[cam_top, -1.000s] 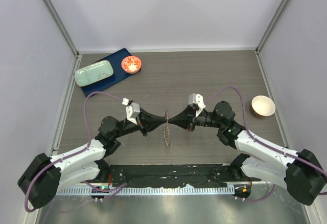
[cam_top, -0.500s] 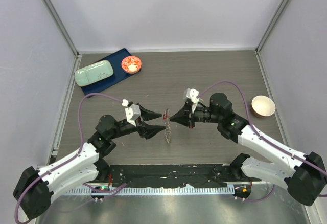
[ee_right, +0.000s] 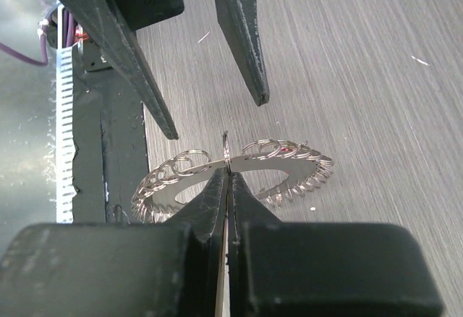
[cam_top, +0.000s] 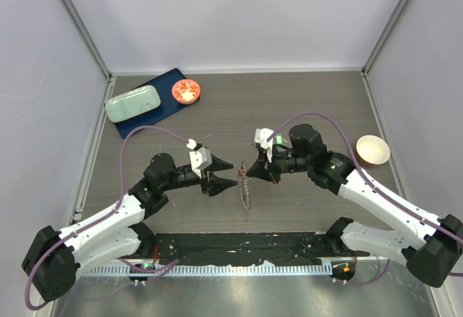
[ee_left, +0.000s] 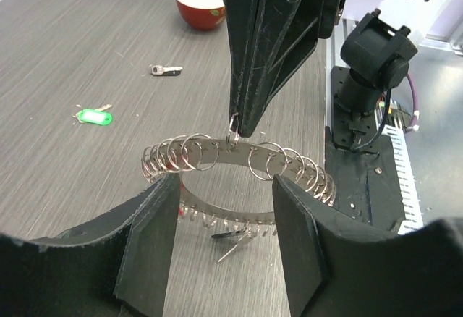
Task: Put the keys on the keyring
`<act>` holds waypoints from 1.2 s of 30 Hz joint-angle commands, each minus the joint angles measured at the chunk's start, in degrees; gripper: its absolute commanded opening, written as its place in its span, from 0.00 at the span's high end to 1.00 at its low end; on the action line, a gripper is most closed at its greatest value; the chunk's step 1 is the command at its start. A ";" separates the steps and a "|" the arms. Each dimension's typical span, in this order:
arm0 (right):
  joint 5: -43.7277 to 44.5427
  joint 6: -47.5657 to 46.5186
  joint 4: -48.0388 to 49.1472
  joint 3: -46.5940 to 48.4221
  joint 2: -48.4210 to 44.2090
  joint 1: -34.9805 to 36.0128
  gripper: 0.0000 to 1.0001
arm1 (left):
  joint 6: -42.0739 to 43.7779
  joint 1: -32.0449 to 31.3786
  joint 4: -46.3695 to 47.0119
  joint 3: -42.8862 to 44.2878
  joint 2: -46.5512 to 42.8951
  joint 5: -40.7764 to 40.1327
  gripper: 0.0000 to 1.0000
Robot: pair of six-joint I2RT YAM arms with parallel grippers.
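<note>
Right hand (ee_right: 226,176) tight on keyring (ee_right: 268,159) rim; left hand (ee_left: 224,187) wide, empty; keyring part-hidden.

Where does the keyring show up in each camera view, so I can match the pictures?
Top external: the keyring is near picture centre, seen edge-on.
Left wrist: the keyring spans mid-frame, seen broadside.
Right wrist: the keyring is at centre frame.
Shared landmark: the right end effector, pinching the ring's rim in all three views.
</note>
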 commanded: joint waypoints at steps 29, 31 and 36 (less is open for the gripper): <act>1.86 -4.81 -4.36 5.17 1.57 2.96 0.99 | -0.15 -1.18 4.48 6.48 8.45 8.00 0.74; 1.78 -4.81 -4.10 5.25 1.66 2.96 0.99 | 0.02 -1.18 4.13 6.49 8.71 8.08 0.74; 1.78 -4.72 -4.10 5.25 1.75 3.31 0.99 | 0.64 -1.44 2.37 7.28 9.59 8.17 0.76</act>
